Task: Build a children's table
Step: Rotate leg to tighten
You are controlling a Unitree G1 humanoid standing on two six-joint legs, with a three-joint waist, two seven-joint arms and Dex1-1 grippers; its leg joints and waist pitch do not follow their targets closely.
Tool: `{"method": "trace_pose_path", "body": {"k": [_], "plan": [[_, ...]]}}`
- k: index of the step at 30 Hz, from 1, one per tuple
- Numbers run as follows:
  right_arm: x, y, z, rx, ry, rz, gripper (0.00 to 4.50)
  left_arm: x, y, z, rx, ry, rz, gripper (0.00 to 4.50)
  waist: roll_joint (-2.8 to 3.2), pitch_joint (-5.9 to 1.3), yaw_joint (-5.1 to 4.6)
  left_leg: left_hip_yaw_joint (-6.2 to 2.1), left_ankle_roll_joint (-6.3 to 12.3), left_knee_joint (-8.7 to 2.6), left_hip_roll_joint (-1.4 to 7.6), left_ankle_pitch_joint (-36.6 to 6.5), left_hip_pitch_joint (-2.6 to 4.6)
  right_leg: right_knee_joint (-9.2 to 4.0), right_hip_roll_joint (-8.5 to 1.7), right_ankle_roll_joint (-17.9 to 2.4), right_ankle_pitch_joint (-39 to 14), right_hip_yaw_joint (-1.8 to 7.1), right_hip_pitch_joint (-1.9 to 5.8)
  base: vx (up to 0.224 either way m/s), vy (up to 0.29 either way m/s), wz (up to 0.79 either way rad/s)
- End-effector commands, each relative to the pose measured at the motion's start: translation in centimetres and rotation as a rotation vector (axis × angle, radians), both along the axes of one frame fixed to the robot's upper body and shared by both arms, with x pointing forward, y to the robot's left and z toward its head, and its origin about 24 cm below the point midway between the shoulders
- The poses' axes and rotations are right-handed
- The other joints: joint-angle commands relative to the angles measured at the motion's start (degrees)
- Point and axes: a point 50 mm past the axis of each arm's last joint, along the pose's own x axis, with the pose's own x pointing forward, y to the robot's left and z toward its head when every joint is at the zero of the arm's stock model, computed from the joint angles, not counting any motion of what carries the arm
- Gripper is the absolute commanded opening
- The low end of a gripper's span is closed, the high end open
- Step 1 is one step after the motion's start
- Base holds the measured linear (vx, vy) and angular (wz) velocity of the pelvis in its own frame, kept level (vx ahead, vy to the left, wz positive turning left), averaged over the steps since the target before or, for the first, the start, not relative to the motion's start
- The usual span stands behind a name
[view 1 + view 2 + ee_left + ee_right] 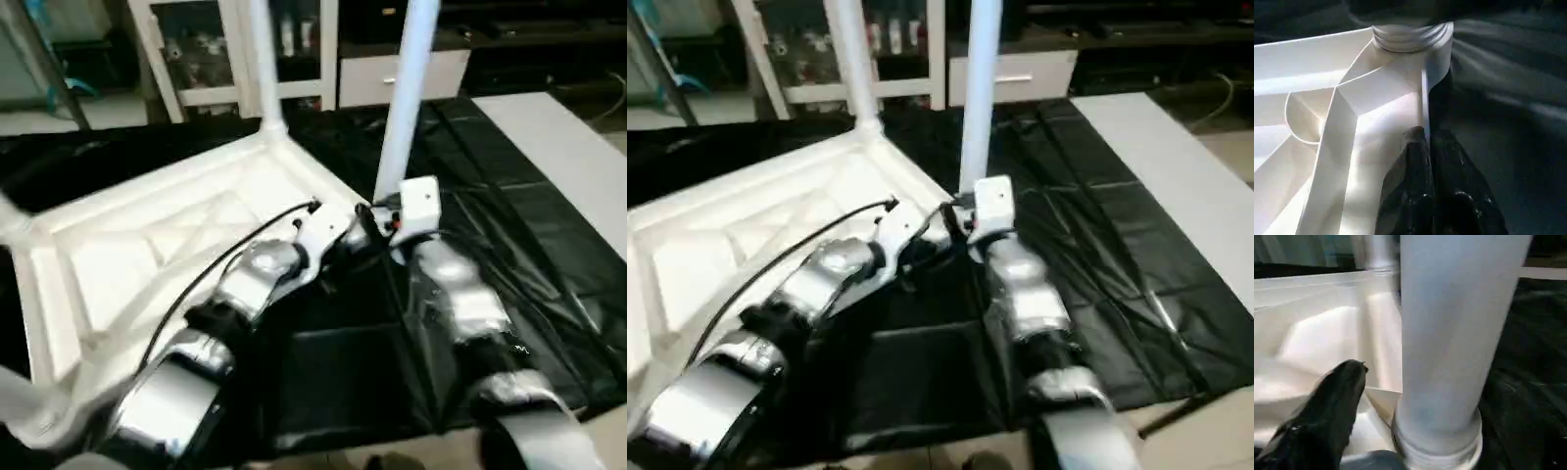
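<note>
— What are your grippers doing?

— My left gripper point(1427, 147) is pinched onto the thin side wall of the tabletop point(147, 245), one black finger point(1410, 181) inside the rim and the other outside, closed against the plastic. It grips just short of the corner socket point(1410, 39) at the tabletop's near right corner.

— And the right one?

— My right gripper point(1381, 396) sits at the foot of the leg point(1454, 333) standing in that same socket. One dark finger point(1327, 406) shows beside the leg, on the tabletop side, with a gap between them. The fingers do not grip the leg.

— Where does the table lie?

— The tabletop lies upside down, ribbed underside up, on the black-covered work surface point(509, 245), filling the left and middle of the scene. The leg by my right gripper point(407, 108) rises upright. A second leg point(265, 59) stands in the far corner socket, also upright. Part of another leg point(20, 406) shows at the near left edge.

— Beyond that?

— A white glass-door cabinet point(196, 49) stands behind the work surface, and a bare white strip point(568, 147) of the work surface runs along the right.
</note>
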Motion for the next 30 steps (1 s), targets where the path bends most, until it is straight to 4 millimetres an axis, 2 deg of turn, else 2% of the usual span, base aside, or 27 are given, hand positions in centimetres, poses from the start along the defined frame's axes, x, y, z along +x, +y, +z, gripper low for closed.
{"method": "trace_pose_path", "body": {"k": [1,2,3,4,5,7,8,10,13,17,23,26,30], "plan": [[-0.8,-0.2,0.3,0.006,0.012,0.106,4.05,-1.2,-0.3,-0.1,-0.05,0.002,-0.141,0.0,-0.68,-4.07,0.3,-1.73,7.15,-4.36,3.72,-14.15,1.18,-3.43,-2.35,-15.06,-11.23,1.86,3.19,0.0,0.0,0.0],[-1.5,-0.8,0.4,-0.022,0.014,0.181,4.05,-1.8,-0.2,-0.1,-0.068,0.024,-0.208,0.0,-0.77,-4.07,0.51,-1.75,6.93,-4.36,3.64,-14.62,1.24,-3.44,-2.35,-14.93,-11.79,1.83,3.29,0.0,0.0,0.0],[-1.6,-0.9,0.4,-0.026,0.015,0.19,4.05,-1.9,-0.1,-0.1,-0.07,0.026,-0.215,0.0,-0.73,-3.83,0.87,-1.62,6.43,-4.49,3.85,-15.78,1.42,-3.68,-2.45,-14.57,-13.72,2.08,2.92,0.0,0.0,0.0],[-2.2,-1.3,0.4,-0.048,0.018,0.247,4.05,-2.3,0.0,-0.2,-0.079,0.043,-0.258,0.0,-0.7,-3.8,0.85,-1.72,5.27,-4.66,3.78,-17.32,1.45,-3.75,-2.4,-14.15,-16.33,2.0,2.92,0.0,0.0,0.0],[-2.9,-1.7,0.4,-0.07,0.024,0.313,4.05,-2.7,0.2,-0.1,-0.08,0.056,-0.294,0.0,-0.54,-3.72,1.09,-1.57,4.38,-4.66,3.83,-18.83,1.87,-3.99,-2.35,-13.48,-18.17,2.2,2.47,0.0,0.0,0.0],[-4.0,-2.2,0.4,-0.096,0.04,0.41,4.05,-3.2,0.6,-0.1,-0.078,0.074,-0.345,0.0,-0.66,-3.54,1.35,-1.68,3.78,-4.93,4.02,-19.74,1.75,-4.07,-2.34,-12.55,-19.44,2.39,2.52,0.0,0.0,0.0],[-4.8,-2.7,0.4,-0.098,0.067,0.472,4.05,-3.7,0.9,0.0,-0.078,0.099,-0.393,0.0,-0.59,-3.34,1.53,-1.72,3.21,-5.1,3.96,-21.31,1.8,-4.28,-2.4,-11.86,-21.97,2.38,2.49,0.0,0.0,0.0],[-5.9,-3.4,0.3,-0.11,0.106,0.555,4.05,-4.4,1.4,0.1,-0.077,0.142,-0.455,0.0,-0.61,-3.21,1.85,-1.76,2.39,-5.21,4.2,-22.53,2.14,-4.47,-2.51,-11.4,-23.52,2.72,2.03,0.0,0.0,0.0],[-6.8,-4.2,0.2,-0.126,0.132,0.613,4.05,-5.0,2.0,0.3,-0.075,0.177,-0.504,0.0,-0.64,-3.2,1.77,-1.9,1.29,-5.44,4.14,-23.88,2.07,-4.41,-2.49,-11.01,-24.43,2.72,2.08,0.0,0.0,0.0],[-7.8,-4.6,0.1,-0.122,0.191,0.689,4.05,-5.1,2.4,0.4,-0.07,0.178,-0.498,0.0,-0.71,-3.22,1.85,-1.88,1.33,-5.33,3.94,-23.35,2.04,-4.49,-2.41,-10.83,-24.11,2.77,1.9,0.0,0.0,0.0],[-8.4,-5.0,-0.5,-0.159,0.242,0.723,4.05,-5.0,2.5,0.6,-0.069,0.172,-0.482,0.0,-0.86,-3.4,1.96,-1.87,2.48,-5.17,3.93,-20.35,1.53,-4.29,-2.61,-11.27,-22.12,2.8,2.29,0.0,0.0,0.0],[-8.4,-5.0,-0.5,-0.152,0.244,0.722,4.05,-5.0,2.5,0.7,-0.069,0.171,-0.481,0.0,-0.75,-3.37,2.01,-1.85,2.61,-5.18,3.97,-20.1,1.64,-4.27,-2.52,-11.55,-21.89,2.76,2.23,0.0,0.0,0.0],[-8.2,-4.8,-0.4,-0.13,0.234,0.711,3.68,-5.0,2.5,0.7,-0.067,0.168,-0.479,0.0,-0.73,-3.38,1.94,-1.88,2.29,-5.21,3.94,-20.63,1.69,-4.3,-2.48,-11.41,-22.07,2.74,2.21,0.0,0.0,0.0]]}}
